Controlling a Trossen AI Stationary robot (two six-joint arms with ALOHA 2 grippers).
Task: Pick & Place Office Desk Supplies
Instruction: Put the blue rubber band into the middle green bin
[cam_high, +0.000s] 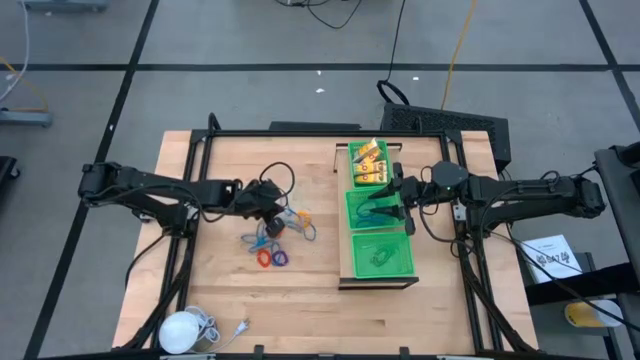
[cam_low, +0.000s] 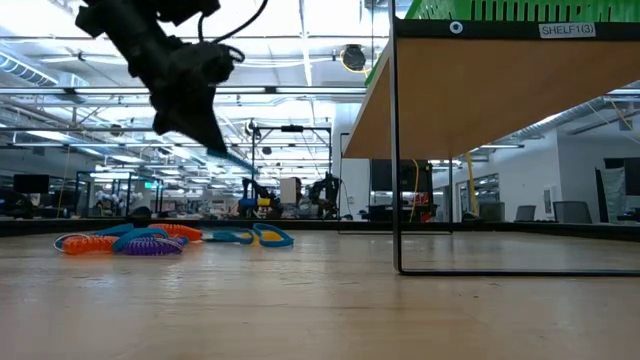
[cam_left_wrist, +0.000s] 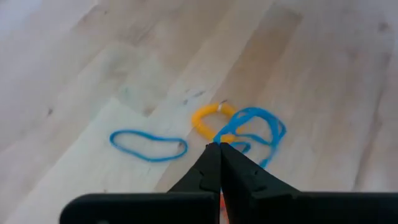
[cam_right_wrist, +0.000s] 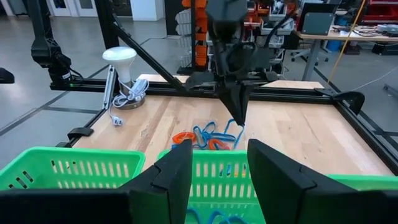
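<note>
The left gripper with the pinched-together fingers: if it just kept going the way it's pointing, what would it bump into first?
Probably the orange ring or the table, beyond the left gripper; depth is uncertain.

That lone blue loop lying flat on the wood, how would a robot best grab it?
Likely from straight above, pinching one long side of the blue loop: it lies flat, thin, apart from the orange ring, so fingers can straddle the strand. The left gripper is shut nearby.

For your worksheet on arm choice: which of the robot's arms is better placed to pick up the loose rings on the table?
Left. The left gripper, shut, hangs right over the rings; the right gripper, open, is over the green trays.
</note>
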